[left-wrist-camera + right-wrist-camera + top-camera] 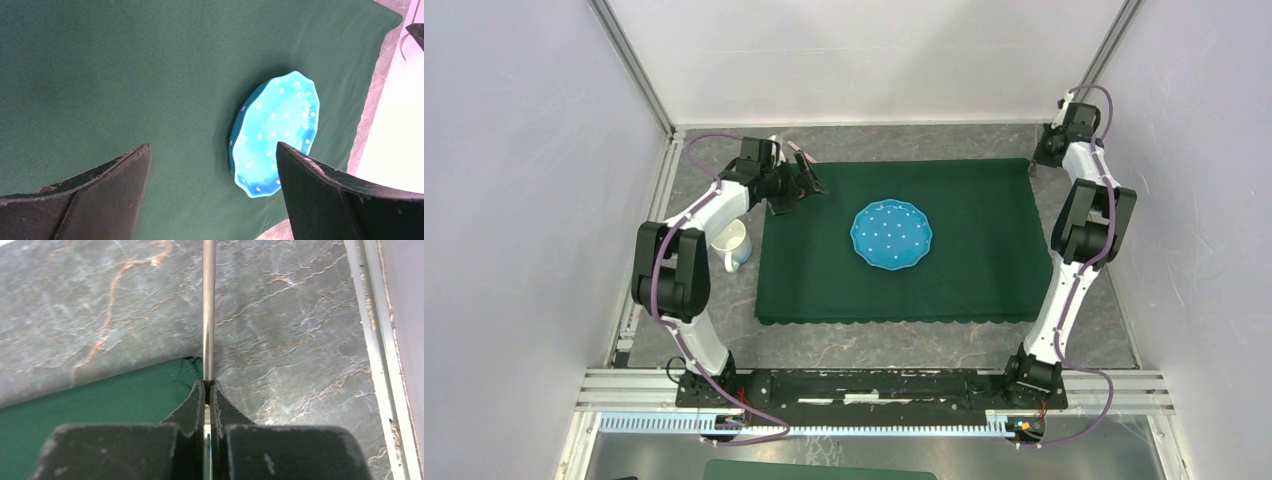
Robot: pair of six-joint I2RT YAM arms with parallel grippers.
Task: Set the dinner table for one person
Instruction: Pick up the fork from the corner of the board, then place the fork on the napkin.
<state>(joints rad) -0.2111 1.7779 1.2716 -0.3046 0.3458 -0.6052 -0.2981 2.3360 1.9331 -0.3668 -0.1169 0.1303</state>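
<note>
arms: white links, black joints | cables: purple (looped) | jaws: black, scuffed

1. Centre: the blue plate sits on the green cloth, with bare cloth all around it.
2. Left: a white mug stands between the cloth's edge and the left arm.
3. Upper left: the left gripper overhangs the cloth's corner.
4. Upper right: the right gripper, clamped on a thin metal handle, fills the corner by the wall.

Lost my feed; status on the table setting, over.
Left fingers open above green cloth. Right fingers shut on thin metal handle over dinner table, by cloth corner. Blue plate centred on cloth. Nothing blocking.
</note>
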